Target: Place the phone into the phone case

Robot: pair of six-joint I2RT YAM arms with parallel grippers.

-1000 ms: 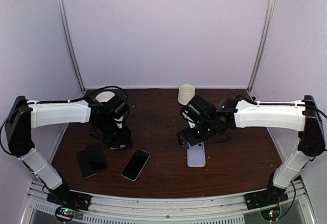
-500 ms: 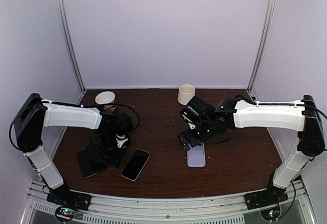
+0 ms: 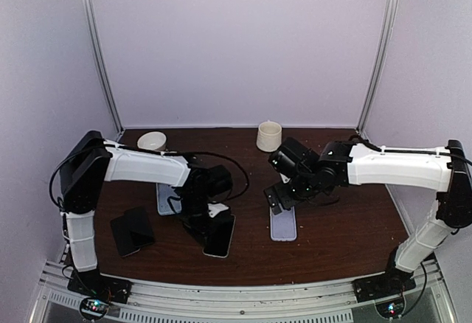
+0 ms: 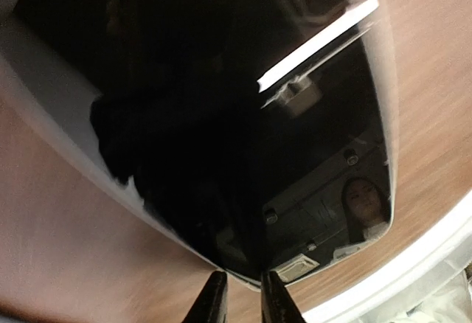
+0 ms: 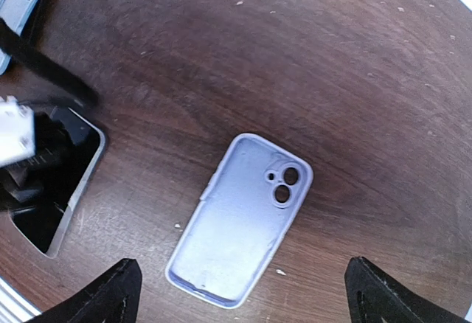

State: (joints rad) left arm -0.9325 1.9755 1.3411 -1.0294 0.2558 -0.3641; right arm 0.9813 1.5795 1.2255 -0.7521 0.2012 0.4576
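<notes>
The black phone (image 3: 220, 235) lies screen up on the brown table, left of the empty lavender phone case (image 3: 283, 224). My left gripper (image 3: 204, 222) is down on the phone's left side. In the left wrist view the phone (image 4: 221, 116) fills the frame and the left gripper (image 4: 242, 302) has its fingers almost together at the phone's edge. My right gripper (image 3: 282, 199) hovers open over the case's far end. In the right wrist view the case (image 5: 240, 220) lies inside up between the wide-open fingers (image 5: 110, 293), with the phone (image 5: 63, 190) at the left.
A light blue case (image 3: 166, 198) lies behind the left arm and shows in the right wrist view (image 5: 18, 2). A black wallet-like item (image 3: 133, 229) lies at the front left. A white bowl (image 3: 151, 140) and a cream cup (image 3: 269, 136) stand at the back.
My left arm swung from the back left down to the phone, and the phone has slid right toward the lavender case. The right gripper shifted slightly right and back.
</notes>
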